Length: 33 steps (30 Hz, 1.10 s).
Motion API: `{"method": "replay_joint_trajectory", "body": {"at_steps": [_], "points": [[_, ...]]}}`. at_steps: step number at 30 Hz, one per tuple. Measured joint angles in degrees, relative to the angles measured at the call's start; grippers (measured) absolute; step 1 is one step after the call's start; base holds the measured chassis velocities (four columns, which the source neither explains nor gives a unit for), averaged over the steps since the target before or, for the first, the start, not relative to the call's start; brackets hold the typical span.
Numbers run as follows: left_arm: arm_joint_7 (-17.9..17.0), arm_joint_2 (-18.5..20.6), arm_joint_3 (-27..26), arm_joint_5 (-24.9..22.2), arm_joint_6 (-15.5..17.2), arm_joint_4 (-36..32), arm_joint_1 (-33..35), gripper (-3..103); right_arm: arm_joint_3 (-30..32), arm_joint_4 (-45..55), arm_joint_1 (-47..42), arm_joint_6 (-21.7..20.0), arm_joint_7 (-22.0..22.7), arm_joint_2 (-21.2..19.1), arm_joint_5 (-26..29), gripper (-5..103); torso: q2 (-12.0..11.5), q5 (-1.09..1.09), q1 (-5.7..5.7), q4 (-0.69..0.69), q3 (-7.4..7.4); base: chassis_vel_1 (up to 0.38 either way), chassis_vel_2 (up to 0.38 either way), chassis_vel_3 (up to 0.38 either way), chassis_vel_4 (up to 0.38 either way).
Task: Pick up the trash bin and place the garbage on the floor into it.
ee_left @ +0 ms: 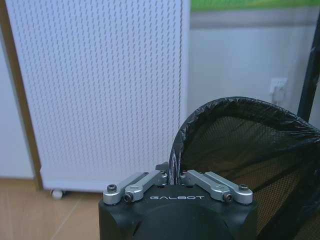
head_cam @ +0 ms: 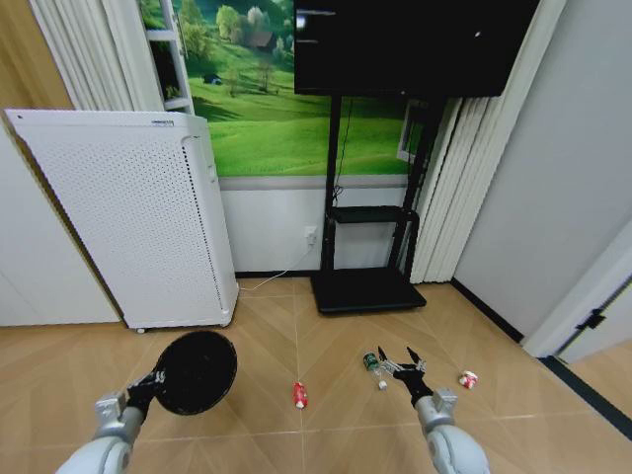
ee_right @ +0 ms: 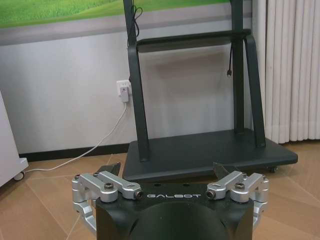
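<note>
The first part of the task looks done: the left gripper point(head_cam: 148, 385) holds the black mesh trash bin point(head_cam: 197, 371) up off the floor point(head_cam: 296, 326), low on the robot's left side, with its opening turned toward the camera. The second part is not begun, I think. All three pieces of garbage lie on the floor: the red can point(head_cam: 299, 395) in the middle, the green bottle point(head_cam: 373, 365) just beside the right gripper point(head_cam: 396, 360), and the red-and-white piece point(head_cam: 468, 379) a little further to the right. The right gripper has its fingers spread wide and holds nothing. The left wrist view shows what the head view cannot: the fingers point(ee_left: 145, 181) are clenched on the bin's rim, with the liner bunched there. The right wrist view shows the open fingers against the TV stand point(ee_right: 200, 150) and the wall socket point(ee_right: 123, 90).
</note>
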Motion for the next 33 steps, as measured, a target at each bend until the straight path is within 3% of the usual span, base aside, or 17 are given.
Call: {"method": "replay_joint_trajectory", "body": {"at_steps": [2,5,7,12,24,33], "points": [[-1.3,1.25,0.25,-2.64,-2.47,-2.02,-0.47,3,-0.61,-0.87,0.35,-0.23,-0.19,-0.32,0.26,100,0.0,-0.01,0.0,0.01,0.0,0.0,0.0,0.0,0.0],[-1.99,2.24,0.26,-4.55,-3.08,-3.27,-0.73,3,-0.94,-1.2,0.43,-0.25,-0.41,-0.54,0.34,100,0.0,0.0,0.0,0.01,0.0,0.0,0.0,0.0,0.0],[-2.89,5.04,-0.17,-7.91,-4.04,-5.41,-1.68,3,-2.0,-1.43,0.43,-0.77,-1.75,-1.28,1.58,100,0.0,0.0,0.0,-0.01,-0.01,0.0,0.0,0.0,0.0],[-2.95,7.73,-0.88,-9.2,-4.67,-6.49,-2.36,3,-5.16,-1.77,0.41,-2.43,-5.11,-3.25,3.96,100,0.0,-0.01,0.0,0.0,-0.01,0.0,0.0,0.0,0.0],[-2.53,7.93,-1.28,-11.18,-4.18,-11.96,0.12,3,-19.45,-14.98,9.3,-3.52,-8.18,-5.89,-2.87,100,0.0,-0.02,0.0,0.0,-0.01,0.0,0.0,0.0,0.0],[-2.91,8.52,-2.28,-12.59,-3.62,-14.17,0.75,3,-28.23,-24.64,17.24,-3.27,-9.47,-5.21,-4.55,100,0.0,-0.01,0.0,0.0,-0.01,0.0,0.0,0.0,0.0]]}}
